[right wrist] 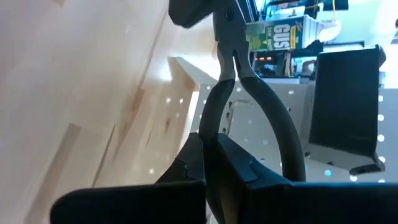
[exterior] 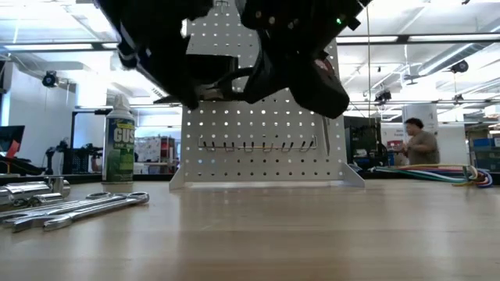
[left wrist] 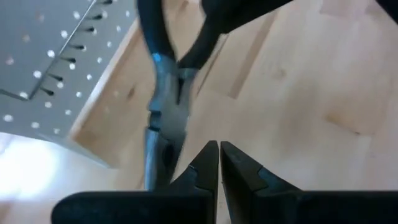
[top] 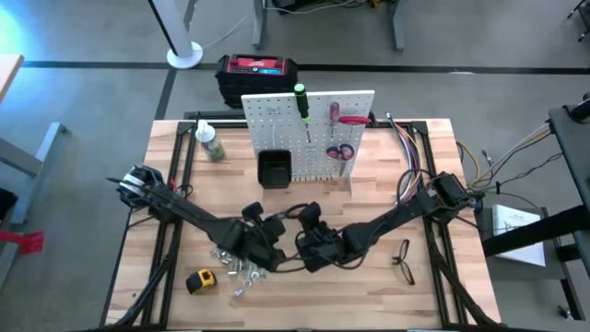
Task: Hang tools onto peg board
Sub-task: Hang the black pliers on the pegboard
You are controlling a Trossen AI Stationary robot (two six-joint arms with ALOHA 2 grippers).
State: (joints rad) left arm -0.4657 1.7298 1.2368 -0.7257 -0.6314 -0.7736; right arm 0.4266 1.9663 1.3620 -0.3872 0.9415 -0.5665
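Note:
Dark-handled pliers (left wrist: 166, 106) hang in the air between my two grippers, in front of the white peg board (top: 277, 115). My right gripper (right wrist: 211, 155) is shut on one of their handles. My left gripper (left wrist: 219, 158) is shut, with the pliers' metal nose (left wrist: 155, 155) right beside it. A green-handled screwdriver (top: 301, 100), a red-handled screwdriver (top: 337, 115) and pink-handled scissors (top: 339, 150) hang on the board, next to its black bin (top: 274, 169). Silver wrenches (top: 230, 266), a yellow tape measure (top: 200, 281) and glasses (top: 403, 260) lie on the table. My right gripper pinches one dark handle of the pliers (right wrist: 210, 118) between its two fingers, which lie roughly along the handle. The other handle (right wrist: 285, 134) runs free beside the fingers. The pliers are lifted clear of the table, nose pointing away from this gripper. My left gripper stands with its shut fingers (left wrist: 205, 165) beside the pliers' metal nose; I cannot tell whether it touches it.
A green-labelled bottle (top: 210, 143) stands left of the board, and a red-and-black box (top: 256, 72) sits behind it. Coloured cables (top: 406, 148) run along the right side. In the low view the wrenches (exterior: 78, 207) lie at the left, and a person (exterior: 418, 144) stands far behind.

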